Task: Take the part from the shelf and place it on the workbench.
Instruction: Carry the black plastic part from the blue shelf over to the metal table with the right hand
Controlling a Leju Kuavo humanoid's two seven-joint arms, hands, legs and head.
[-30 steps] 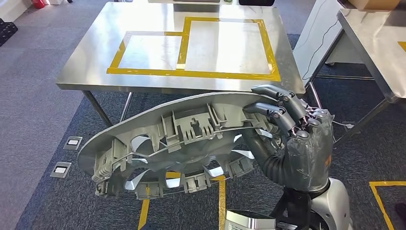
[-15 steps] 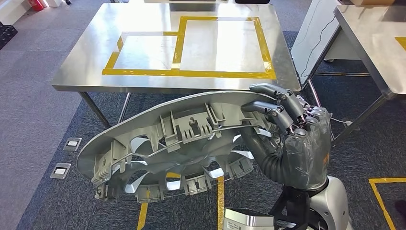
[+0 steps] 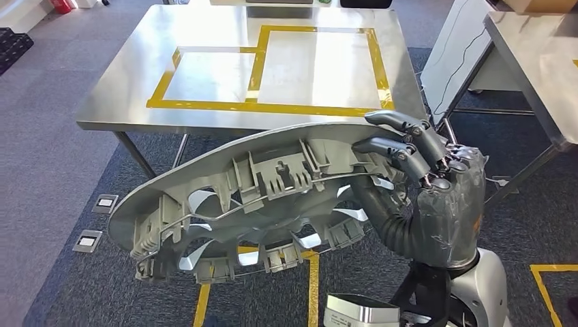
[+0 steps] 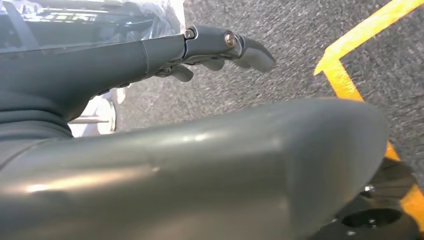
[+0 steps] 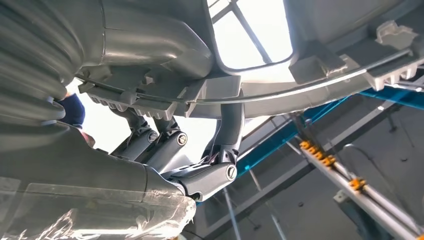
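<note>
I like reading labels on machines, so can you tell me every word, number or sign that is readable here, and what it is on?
No readable text in any view.
Grey wheel cover held by the right robot hand: moulded clips, no legible marking.
Steel table: yellow tape outlines, no words.
Small floor plates: any marking too small to read.
Silver part at the bottom edge: faint print, too blurred to read.

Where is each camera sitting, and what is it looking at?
Head view: high on the robot, looking down at the workbench; right hand holds the part.
Left wrist view: behind the left hand, facing the floor.
Right wrist view: behind the right hand, looking up.
Shared: the part and right hand.
</note>
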